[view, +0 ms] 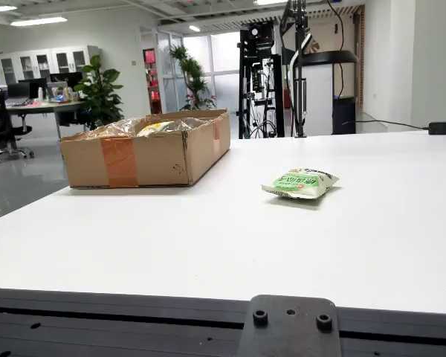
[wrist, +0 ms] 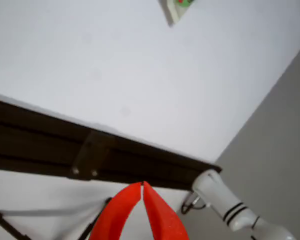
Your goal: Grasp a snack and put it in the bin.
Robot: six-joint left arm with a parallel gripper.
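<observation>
A green and white snack packet [view: 300, 183] lies flat on the white table [view: 372, 238], right of centre in the side view. In the view that rides on the gripper, only a corner of the snack packet [wrist: 178, 8] shows at the top edge. My gripper [wrist: 142, 186] appears at the bottom of that view, right at the table's near edge and far from the packet. Its red fingers [wrist: 162, 220] meet at the tips with nothing between them. The side view does not show the gripper.
An open cardboard box [view: 145, 152] with orange tape and a clear plastic liner stands at the table's far left in the side view. A dark rail [wrist: 50, 145] with a bracket [wrist: 89, 156] runs along the table's near edge. A white post [wrist: 225, 202] sits near the corner.
</observation>
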